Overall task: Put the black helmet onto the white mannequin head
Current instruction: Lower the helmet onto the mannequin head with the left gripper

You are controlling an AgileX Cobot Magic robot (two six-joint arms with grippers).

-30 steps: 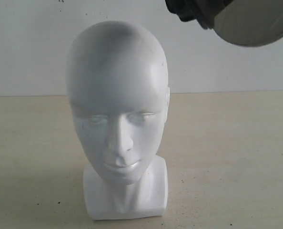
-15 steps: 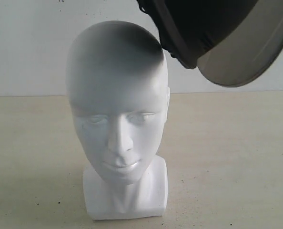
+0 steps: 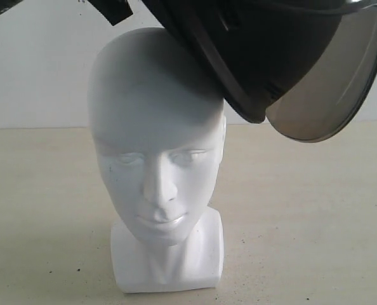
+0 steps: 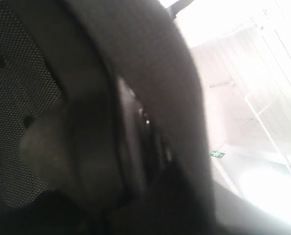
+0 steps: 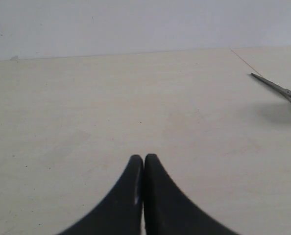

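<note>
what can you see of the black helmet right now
The black helmet hangs tilted at the top of the exterior view, partly cut off by the frame and not yet seated on the white mannequin head. It looks matte black with a raised rim band sloping down to the view's right, where a curved smoky visor juts out. The rim overlaps the head's crown on that side, but contact is hard to confirm. The left wrist view shows blurred black mesh lining. The left gripper holds it.
</note>
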